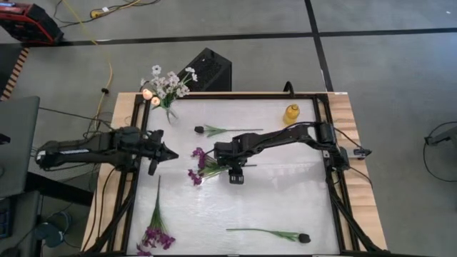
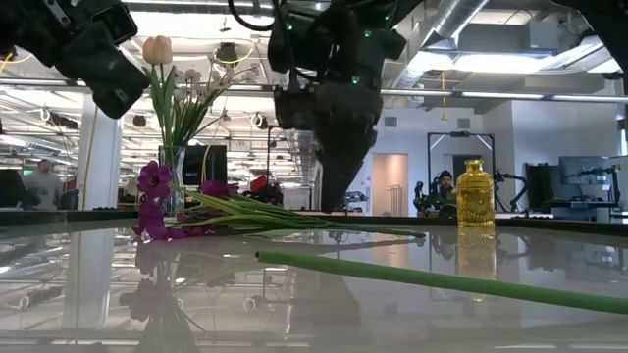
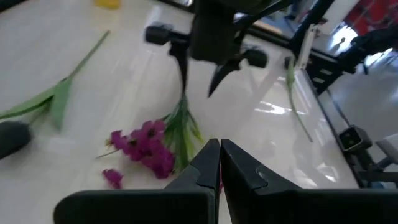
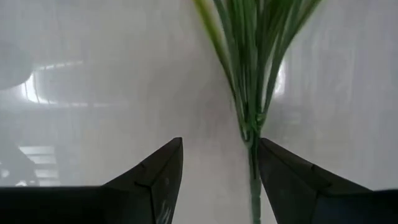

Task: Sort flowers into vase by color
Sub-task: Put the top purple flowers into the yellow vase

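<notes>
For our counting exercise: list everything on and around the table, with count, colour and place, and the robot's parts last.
vase: one, clear, table's far left corner, holding white and peach flowers.
purple sprig: one, table centre, under the right gripper.
second purple sprig: one, near left edge.
dark-bud stems: two, green; one far centre, one near right.
bottle: one, yellow, far right.
black box: one, on the floor beyond the table.
left gripper: shut, left of centre.
right gripper: open, astride the sprig's stem.
</notes>
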Motion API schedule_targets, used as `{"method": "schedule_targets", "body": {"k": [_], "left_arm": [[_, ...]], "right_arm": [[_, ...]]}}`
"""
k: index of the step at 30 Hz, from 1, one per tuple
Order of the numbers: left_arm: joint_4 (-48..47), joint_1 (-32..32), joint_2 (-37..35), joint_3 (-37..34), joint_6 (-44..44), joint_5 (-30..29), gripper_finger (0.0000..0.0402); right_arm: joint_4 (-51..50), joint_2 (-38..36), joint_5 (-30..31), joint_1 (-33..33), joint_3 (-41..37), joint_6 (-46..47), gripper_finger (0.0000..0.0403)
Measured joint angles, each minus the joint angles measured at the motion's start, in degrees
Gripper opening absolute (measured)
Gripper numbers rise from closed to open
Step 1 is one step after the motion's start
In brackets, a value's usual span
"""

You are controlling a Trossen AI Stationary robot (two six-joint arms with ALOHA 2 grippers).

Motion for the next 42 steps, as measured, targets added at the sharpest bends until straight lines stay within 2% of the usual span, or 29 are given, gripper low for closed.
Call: {"method": "schedule_targets", "body": {"k": [7,13,29,38,42], "left_arm": [[11.1,-5.4,0.9,-6.1,-1.3,-1.6,0.0],[18.2,-8.0,2.6,-9.4,-2.0,-4.2,0.0],[20.9,-8.8,3.3,-9.4,-1.2,-6.1,0.0],[20.6,-8.8,3.3,-9.4,-1.9,-6.1,0.0],[20.3,-8.8,3.3,-9.4,-2.3,-6.1,0.0]], "right_arm": [[0.7,0.5,7.4,0.3,0.0,-0.1,0.023],[2.5,0.5,7.3,0.3,0.0,-0.2,0.023],[5.0,0.5,7.1,0.3,0.0,-2.3,0.023],[8.4,0.4,5.8,0.6,-3.9,-3.8,0.0229],[8.0,0.5,5.9,0.6,-4.4,-5.0,0.0204]]}}
